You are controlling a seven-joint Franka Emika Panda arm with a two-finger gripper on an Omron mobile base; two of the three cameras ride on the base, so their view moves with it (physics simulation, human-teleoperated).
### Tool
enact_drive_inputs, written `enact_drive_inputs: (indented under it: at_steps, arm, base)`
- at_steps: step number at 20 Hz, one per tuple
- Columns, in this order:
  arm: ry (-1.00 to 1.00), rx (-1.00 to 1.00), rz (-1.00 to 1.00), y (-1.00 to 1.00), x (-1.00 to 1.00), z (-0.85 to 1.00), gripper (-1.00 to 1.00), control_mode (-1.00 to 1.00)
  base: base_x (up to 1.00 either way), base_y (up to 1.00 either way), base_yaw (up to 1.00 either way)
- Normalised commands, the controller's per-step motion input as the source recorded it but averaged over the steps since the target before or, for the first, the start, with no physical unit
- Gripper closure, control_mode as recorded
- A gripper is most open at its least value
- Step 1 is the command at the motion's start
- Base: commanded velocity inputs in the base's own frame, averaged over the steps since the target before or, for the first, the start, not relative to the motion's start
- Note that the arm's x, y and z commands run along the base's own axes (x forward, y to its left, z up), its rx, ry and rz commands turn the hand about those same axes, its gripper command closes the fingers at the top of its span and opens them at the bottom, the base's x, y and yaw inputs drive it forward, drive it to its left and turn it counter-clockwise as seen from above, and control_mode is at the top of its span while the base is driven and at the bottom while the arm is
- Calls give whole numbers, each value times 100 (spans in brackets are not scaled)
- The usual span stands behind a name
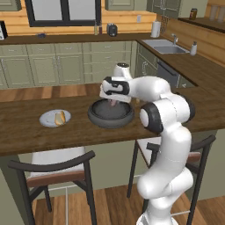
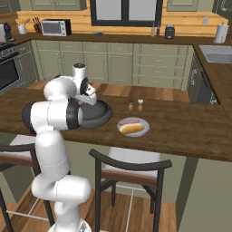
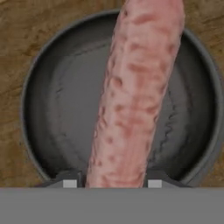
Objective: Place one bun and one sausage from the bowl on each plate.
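The light is even and soft, with no strong source to see. The dark brown wooden counter (image 1: 26,132) shows only weak shadows under things. No glare appears. Both base views are a little soft and grainy. The hand view is blurred, mostly on the close pink mottled sausage (image 3: 135,92).
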Motion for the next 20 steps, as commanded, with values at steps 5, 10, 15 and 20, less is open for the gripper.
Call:
enact_drive_inputs:
  at_steps: [5,10,15,20]
  arm:
    - [4,4,46,94,-2,95,100,-100]
    - [5,5,64,83,-9,14,100,-100]
    - [5,1,59,72,-13,-15,100,-100]
    - [-2,6,15,80,5,-4,100,-100]
  base:
    - [0,0,0]
    - [0,0,0]
    - [0,0,0]
    - [0,0,0]
